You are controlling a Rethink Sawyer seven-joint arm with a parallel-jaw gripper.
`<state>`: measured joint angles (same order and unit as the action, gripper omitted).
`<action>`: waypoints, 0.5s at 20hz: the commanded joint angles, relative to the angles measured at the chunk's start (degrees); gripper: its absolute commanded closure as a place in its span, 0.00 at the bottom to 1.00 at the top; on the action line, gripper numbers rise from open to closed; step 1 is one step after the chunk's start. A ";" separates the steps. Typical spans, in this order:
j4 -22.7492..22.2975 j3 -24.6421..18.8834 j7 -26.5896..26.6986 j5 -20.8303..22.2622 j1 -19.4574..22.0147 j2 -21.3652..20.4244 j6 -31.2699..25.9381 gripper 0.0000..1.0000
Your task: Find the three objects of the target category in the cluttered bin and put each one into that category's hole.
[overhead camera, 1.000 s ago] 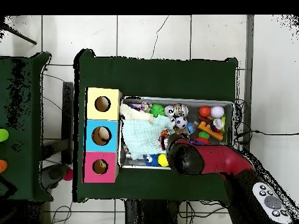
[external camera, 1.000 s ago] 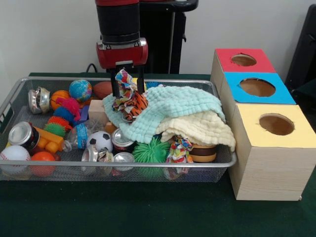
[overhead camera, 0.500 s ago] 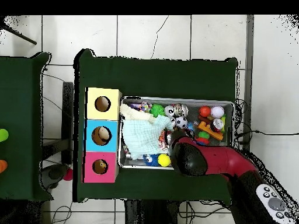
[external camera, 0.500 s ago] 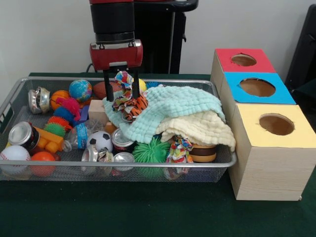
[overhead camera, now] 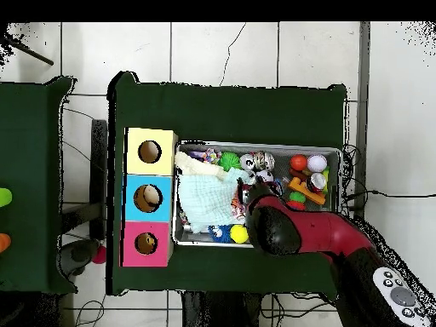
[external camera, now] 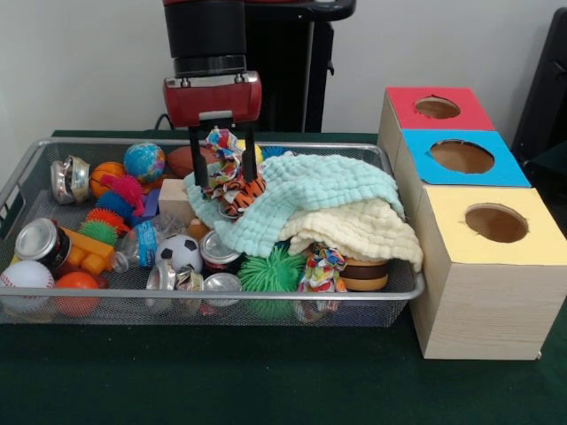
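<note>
A wire mesh bin (external camera: pixel 221 293) holds a jumble of toys. On the mint cloth (external camera: pixel 319 190) lies a colourful knotted fabric toy with a tiger-striped part (external camera: pixel 237 197). My gripper (external camera: pixel 226 177) hangs tilted over it, open, with one finger on each side of the toy's upper end. A second colourful fabric toy (external camera: pixel 322 268) lies at the bin's front, beside a green spiky ball (external camera: pixel 270 270). Three boxes stand to the right, each with a hole: red (external camera: pixel 437 107), blue (external camera: pixel 462 156) and yellow (external camera: pixel 496 222). In the overhead view the arm (overhead camera: pixel 281 228) hides all but the fingertips of the gripper.
A cream cloth (external camera: pixel 359 230) lies under the mint one. Balls, several cans (external camera: pixel 40 239), an orange block toy (external camera: pixel 84 251) and a wooden block (external camera: pixel 174 197) fill the bin's left half. In the overhead view the boxes (overhead camera: pixel 150 197) stand left of the bin (overhead camera: pixel 342 170).
The gripper swung a little to the left and then came partly back to the right. The fabric toy between its fingers has stayed on the cloth.
</note>
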<state>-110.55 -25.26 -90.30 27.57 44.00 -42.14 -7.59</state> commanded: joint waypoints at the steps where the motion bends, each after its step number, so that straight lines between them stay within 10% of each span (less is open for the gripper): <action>1: -2.30 -3.06 -11.04 -6.11 1.20 3.18 -0.63 0.00; 10: -4.13 -3.36 -9.96 -9.60 1.73 4.60 -0.89 0.00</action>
<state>-111.59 -25.37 -90.30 21.08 44.41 -40.77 -7.57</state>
